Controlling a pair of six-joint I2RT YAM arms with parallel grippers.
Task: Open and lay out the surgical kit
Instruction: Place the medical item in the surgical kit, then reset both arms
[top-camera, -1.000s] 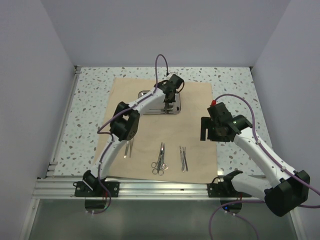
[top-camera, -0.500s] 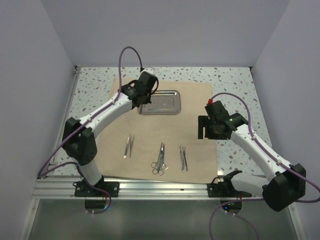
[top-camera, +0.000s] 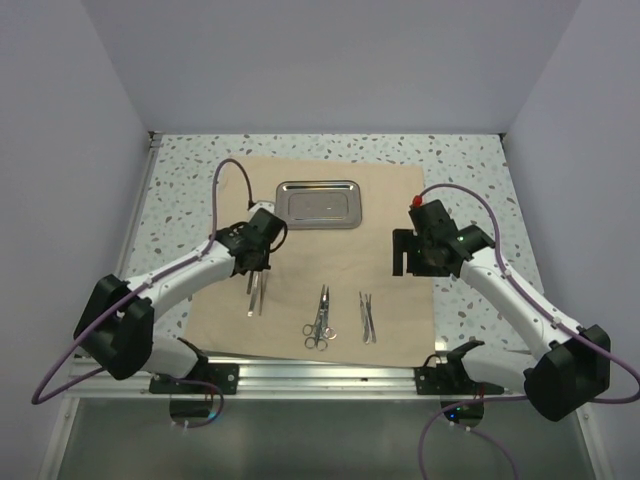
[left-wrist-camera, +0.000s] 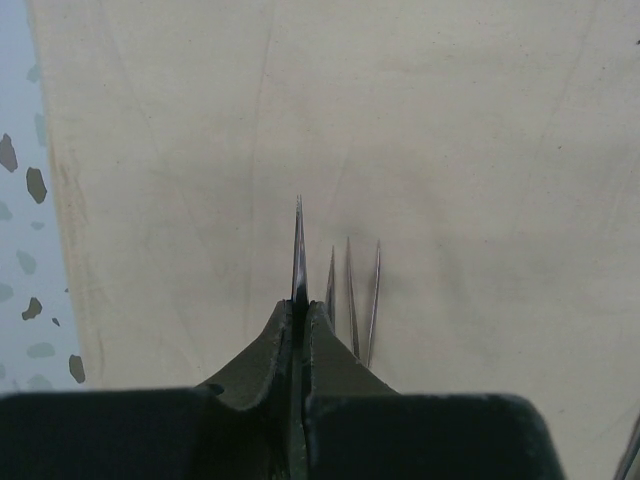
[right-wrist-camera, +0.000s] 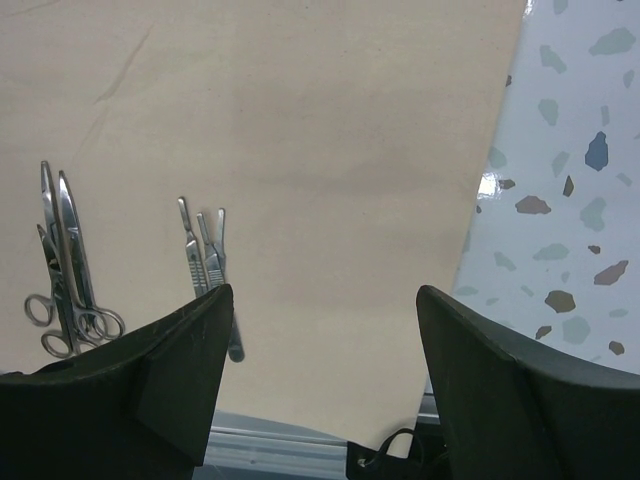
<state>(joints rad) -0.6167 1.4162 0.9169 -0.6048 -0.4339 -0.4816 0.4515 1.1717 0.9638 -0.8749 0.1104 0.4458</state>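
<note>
Left gripper (top-camera: 256, 262) is clenched on a slim pointed instrument (left-wrist-camera: 299, 250) — from the wrist view I see the jaws pressed together with the sharp tip sticking out past them. It sits low over the left part of the cloth wrap (top-camera: 390, 200), at the far end of the tweezers (top-camera: 257, 294), whose tips lie just beside the held one. I cannot tell whether the held tip touches the cloth.

Right gripper (top-camera: 408, 255) hangs released, jaws wide apart with nothing between them, above the cloth's right edge. The wrap lies spread flat on the speckled table (top-camera: 180, 200). On it, the steel tray (top-camera: 318, 204) rests at the far side — the scissors (top-camera: 318, 320) and forceps (top-camera: 367, 317) lie side by side, apart, near the front edge.
</note>
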